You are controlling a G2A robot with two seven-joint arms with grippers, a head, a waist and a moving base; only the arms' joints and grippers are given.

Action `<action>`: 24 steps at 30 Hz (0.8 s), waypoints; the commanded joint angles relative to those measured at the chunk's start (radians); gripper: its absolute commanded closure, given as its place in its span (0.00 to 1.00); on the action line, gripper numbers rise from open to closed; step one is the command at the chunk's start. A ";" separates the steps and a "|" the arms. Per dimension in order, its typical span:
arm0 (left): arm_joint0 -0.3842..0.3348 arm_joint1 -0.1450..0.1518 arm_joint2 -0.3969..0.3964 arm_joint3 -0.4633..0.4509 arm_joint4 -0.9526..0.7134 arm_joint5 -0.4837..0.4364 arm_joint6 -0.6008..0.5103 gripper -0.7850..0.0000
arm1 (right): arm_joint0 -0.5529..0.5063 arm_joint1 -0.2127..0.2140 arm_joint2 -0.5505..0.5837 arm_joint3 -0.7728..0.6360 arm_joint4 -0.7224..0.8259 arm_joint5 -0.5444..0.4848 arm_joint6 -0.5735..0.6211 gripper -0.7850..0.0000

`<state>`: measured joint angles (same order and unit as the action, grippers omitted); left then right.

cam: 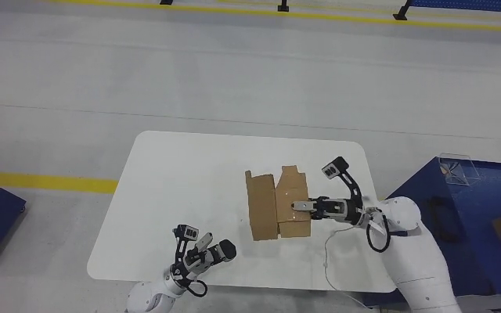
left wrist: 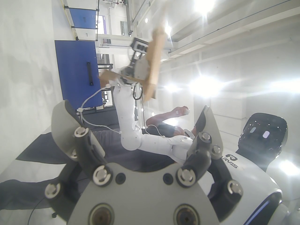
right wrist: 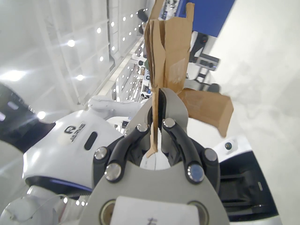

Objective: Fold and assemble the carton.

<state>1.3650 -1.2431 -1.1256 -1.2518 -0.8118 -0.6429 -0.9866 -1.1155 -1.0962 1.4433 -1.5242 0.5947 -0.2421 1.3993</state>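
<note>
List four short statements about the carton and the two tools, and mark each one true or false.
1. The right tool is shut on an edge of the carton. True.
2. The left tool grips the carton too. False: it is open, holds nothing and sits near the front edge of the table, apart from the carton.
3. The carton is a finished, closed box. False: its panels lie close together and its flaps stick out loose.
4. In the top view the carton is over the white table. True.
</note>
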 commanded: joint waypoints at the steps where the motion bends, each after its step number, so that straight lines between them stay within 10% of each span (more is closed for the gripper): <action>1: 0.000 0.000 0.000 0.000 0.000 0.000 0.000 0.00 | -0.057 0.008 0.070 -0.171 0.032 0.010 -0.017 1.00; 18: 0.000 0.000 0.000 0.000 0.000 0.000 0.000 0.00 | -0.154 0.019 0.172 -0.394 0.088 -0.039 -0.051 1.00; 24: 0.000 0.000 0.000 0.000 0.000 0.000 0.000 0.00 | -0.160 0.010 0.077 -0.291 0.377 0.189 -0.045 1.00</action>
<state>1.3650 -1.2431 -1.1256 -1.2518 -0.8118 -0.6429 -0.9866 -1.2796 -1.0837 1.5471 -1.8406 0.8740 -0.1247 1.3316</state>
